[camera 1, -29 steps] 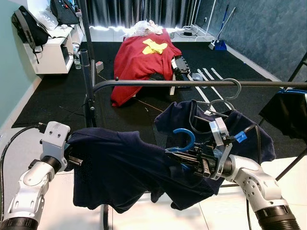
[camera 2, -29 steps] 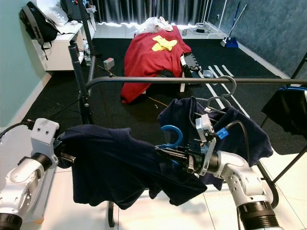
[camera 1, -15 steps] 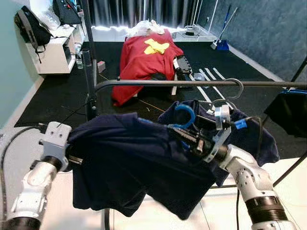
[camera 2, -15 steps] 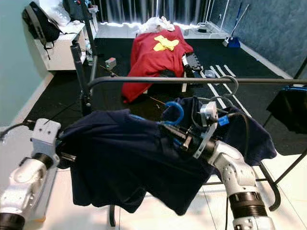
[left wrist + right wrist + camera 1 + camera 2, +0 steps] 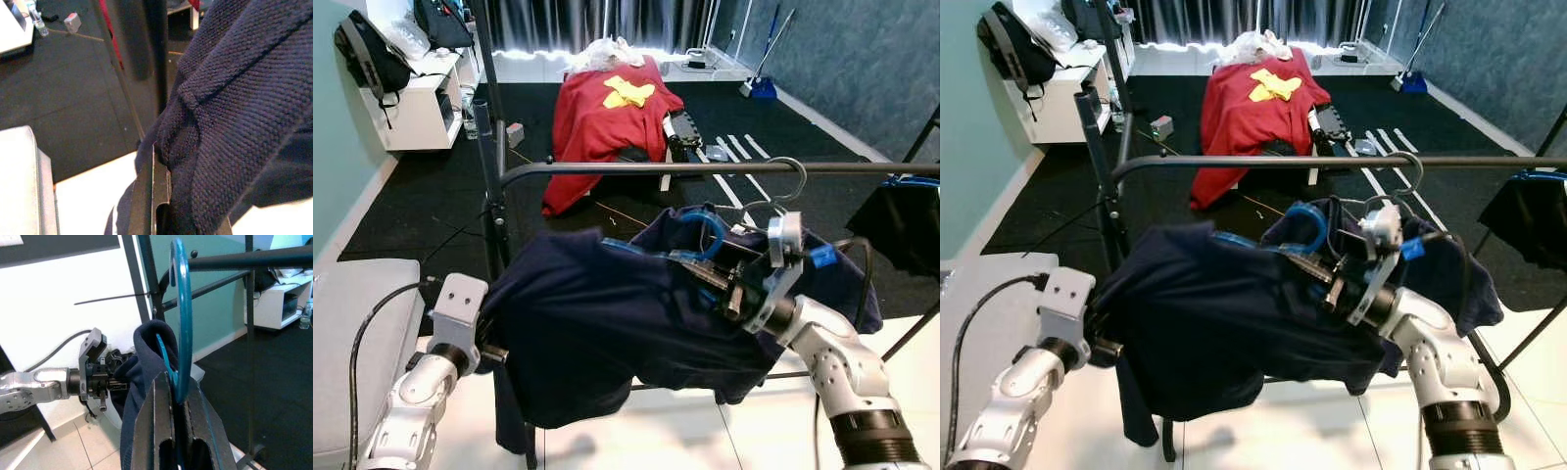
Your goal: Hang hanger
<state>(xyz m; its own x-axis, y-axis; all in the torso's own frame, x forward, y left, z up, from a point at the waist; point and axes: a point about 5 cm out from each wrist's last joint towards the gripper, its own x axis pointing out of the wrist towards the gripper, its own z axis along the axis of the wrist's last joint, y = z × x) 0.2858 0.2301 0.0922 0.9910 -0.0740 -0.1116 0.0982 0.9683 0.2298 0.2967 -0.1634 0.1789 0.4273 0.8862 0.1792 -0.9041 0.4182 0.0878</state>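
Note:
A blue hanger with its hook [image 5: 707, 231] upward carries a navy shirt [image 5: 607, 323]. My right gripper [image 5: 710, 277] is shut on the hanger's neck, just below and in front of the black rail [image 5: 656, 168]. In the right wrist view the blue hook [image 5: 182, 308] rises from between the fingers [image 5: 161, 431], with the rail [image 5: 254, 257] beyond it. My left gripper [image 5: 494, 354] is shut on the shirt's left edge; in the left wrist view navy knit cloth [image 5: 234, 112] lies over one finger [image 5: 151, 196]. A second dark shirt hangs from the rail on a silver hanger [image 5: 788, 186].
The rack's upright post [image 5: 489, 186] stands at the left. A red cloth [image 5: 607, 117] covers something on the black carpet behind. A white shelf [image 5: 411, 108] with a backpack is at the far left. A dark garment [image 5: 901, 225] hangs at the right, and a grey cushion [image 5: 352, 343] lies near left.
My right gripper has lifted the blue hanger up and to the right, closer to the rail. My left gripper has followed to the right, still holding the shirt.

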